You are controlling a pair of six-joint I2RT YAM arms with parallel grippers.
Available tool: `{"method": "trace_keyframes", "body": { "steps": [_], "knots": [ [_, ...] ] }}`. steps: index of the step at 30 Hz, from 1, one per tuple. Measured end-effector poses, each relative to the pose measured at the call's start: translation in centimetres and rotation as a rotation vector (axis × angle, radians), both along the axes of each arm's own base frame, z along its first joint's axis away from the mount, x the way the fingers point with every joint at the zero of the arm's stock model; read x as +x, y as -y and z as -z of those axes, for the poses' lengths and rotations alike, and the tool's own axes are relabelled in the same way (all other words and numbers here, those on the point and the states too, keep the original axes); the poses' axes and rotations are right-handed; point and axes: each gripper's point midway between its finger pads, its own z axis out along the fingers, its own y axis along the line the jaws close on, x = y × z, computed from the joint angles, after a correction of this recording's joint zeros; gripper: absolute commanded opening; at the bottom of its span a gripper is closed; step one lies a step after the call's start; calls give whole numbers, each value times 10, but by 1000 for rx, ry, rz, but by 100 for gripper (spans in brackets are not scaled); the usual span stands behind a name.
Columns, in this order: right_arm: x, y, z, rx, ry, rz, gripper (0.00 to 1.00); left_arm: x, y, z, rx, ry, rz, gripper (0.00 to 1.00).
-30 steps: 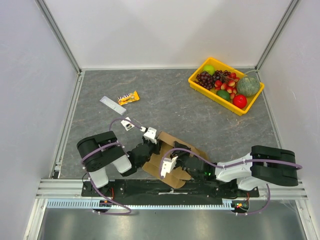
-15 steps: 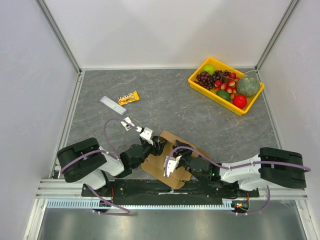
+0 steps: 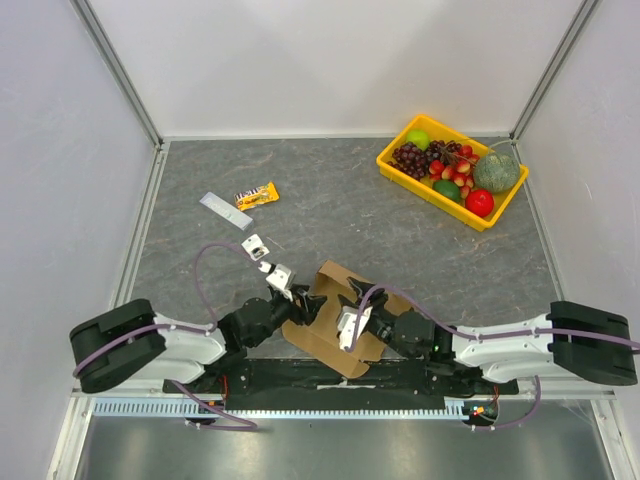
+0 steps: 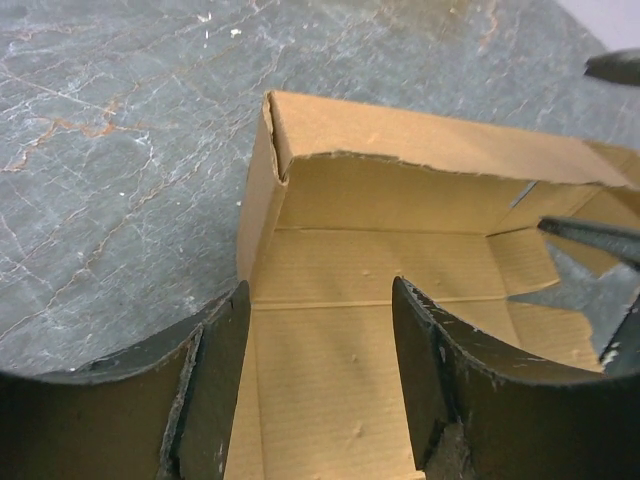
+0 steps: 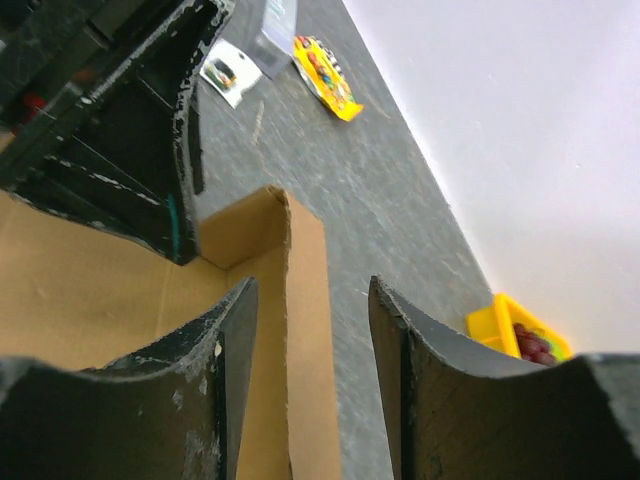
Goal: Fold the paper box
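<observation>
Paper box [image 3: 322,342] lies at 6 o'clock on the grey worktop [image 3: 350,210], just ahead of the arm bases. It is partly folded: the floor lies flat, and the wall on its 1 o'clock side stands up with its top flap bent inward.

The left gripper [image 4: 320,295] has its jaws parted wide and released, grasping nothing. Its dark fingers [image 4: 215,385] hang over the box floor, one close to the standing side wall; I cannot tell whether they touch the card. The right gripper [image 5: 312,295] is released too, jaws apart, with the top edge of a standing wall showing through the gap and no card pinched.

The left arm lies low, elbow thrown out toward 9 o'clock, its forearm running in to the box's 9 o'clock side. The right arm is also stretched low, elbow far out at 3 o'clock, forearm pointing toward 9 o'clock with the wrist over the box. The two grippers face each other across the box, near together.

A yellow tray [image 3: 400,177] of fruit sits at 1 o'clock and a snack wrapper [image 3: 257,195] at 10 o'clock, both well apart from the box.
</observation>
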Motion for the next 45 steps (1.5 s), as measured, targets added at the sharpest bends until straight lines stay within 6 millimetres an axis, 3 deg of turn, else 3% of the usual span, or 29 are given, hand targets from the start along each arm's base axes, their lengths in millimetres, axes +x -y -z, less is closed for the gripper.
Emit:
{"method": "trace_keyframes", "body": {
  "steps": [4,8,9,12,15,26,31,45],
  "knots": [
    [5,-7,-10,126,-126,-22,52,-3,-1,-17,-54,3,-2,63],
    [22,-14,-41,322,-248,6,46,-5,-4,-25,-74,2,-7,47],
    [25,-16,-50,369,-274,8,40,-5,-5,-25,-71,-2,-8,42],
    [35,-22,-67,459,-343,27,0,-7,-8,-24,-67,-14,-10,20],
    [49,-27,-71,523,-419,101,0,-9,-10,-21,-62,-32,-16,2],
    [77,-20,-12,526,-569,291,0,-10,-16,-18,-51,-54,-34,2],
    [74,-23,8,491,-608,292,0,-10,-17,-15,-40,-60,-34,2],
    [56,-34,37,411,-696,209,0,-10,-18,-6,-10,-76,-40,2]
  ]
}}
